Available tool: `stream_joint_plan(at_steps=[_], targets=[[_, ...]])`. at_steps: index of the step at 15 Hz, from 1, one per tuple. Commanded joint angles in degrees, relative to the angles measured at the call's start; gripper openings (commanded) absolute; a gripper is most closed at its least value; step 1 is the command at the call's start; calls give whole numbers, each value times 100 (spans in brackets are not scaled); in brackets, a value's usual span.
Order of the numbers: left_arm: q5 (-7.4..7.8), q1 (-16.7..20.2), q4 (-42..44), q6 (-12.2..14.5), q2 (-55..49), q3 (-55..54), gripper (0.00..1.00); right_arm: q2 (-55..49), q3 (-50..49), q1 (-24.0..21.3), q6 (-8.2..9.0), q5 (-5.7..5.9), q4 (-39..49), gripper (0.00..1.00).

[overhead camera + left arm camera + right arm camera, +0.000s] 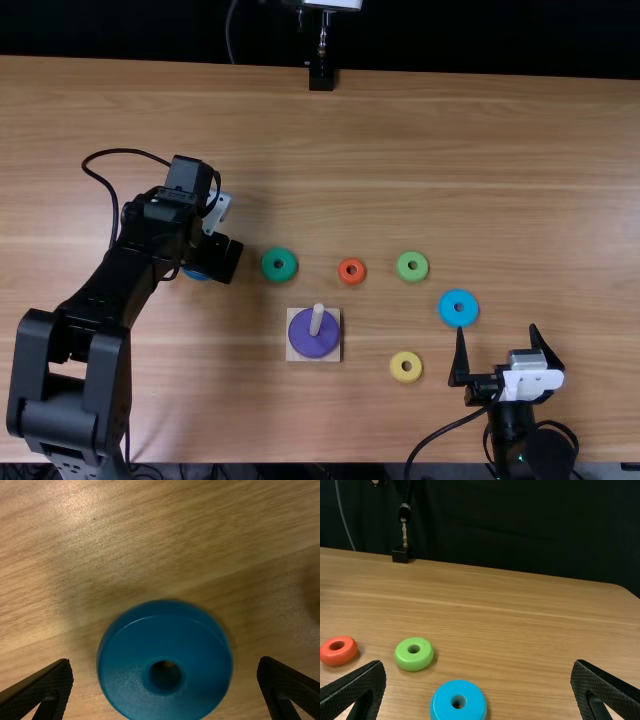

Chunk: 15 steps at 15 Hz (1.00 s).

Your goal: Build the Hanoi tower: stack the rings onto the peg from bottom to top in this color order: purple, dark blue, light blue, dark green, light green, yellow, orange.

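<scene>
- Purple ring [313, 342] sits around the peg [317, 318], on the square base [292, 355]; dark blue is next, and picking it up looks like the step in hand.
- Dark blue ring [165, 625] lies on the table, well left of the peg in the top view, under the left arm.
- Left gripper [165, 661] is spread wide around that ring, one finger on each side, neither touching. Keep the ring centred, go down straight, then close evenly so it doesn't skid or tip.
- Lift it level, above the peg's tip, before crossing over; dark green ring [279, 265], beyond and left of the peg, could get knocked on a low path.
- Line the hole up with the peg, lower vertically, and let go only once it rests flat on purple.
- Right gripper [497, 329], well right of the peg, is open and empty, near light blue ring [459, 295], which follows.
</scene>
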Motion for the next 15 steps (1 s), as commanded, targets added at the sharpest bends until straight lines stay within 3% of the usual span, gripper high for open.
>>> stream_joint_plan(at_steps=[1,10,11,12,13,14,15], targets=[[16,-62,3,42,128,-101,100,-106,-75,-68,36,51,-68,100],[26,-62,3,42,260,-110,100,-106,-66,-68,36,51,-68,100],[16,-62,3,53,269,-119,81,-106,-75,-68,36,61,-68,100],[5,-80,13,53,260,-189,50,-106,-66,-68,36,51,-68,100],[5,-89,24,53,260,-268,26,-106,-75,-68,36,51,-68,100],[5,-89,45,53,260,-294,8,-106,-75,-59,36,51,-68,100],[-5,-89,87,53,260,-294,0,-106,-75,-59,36,51,-68,100]])
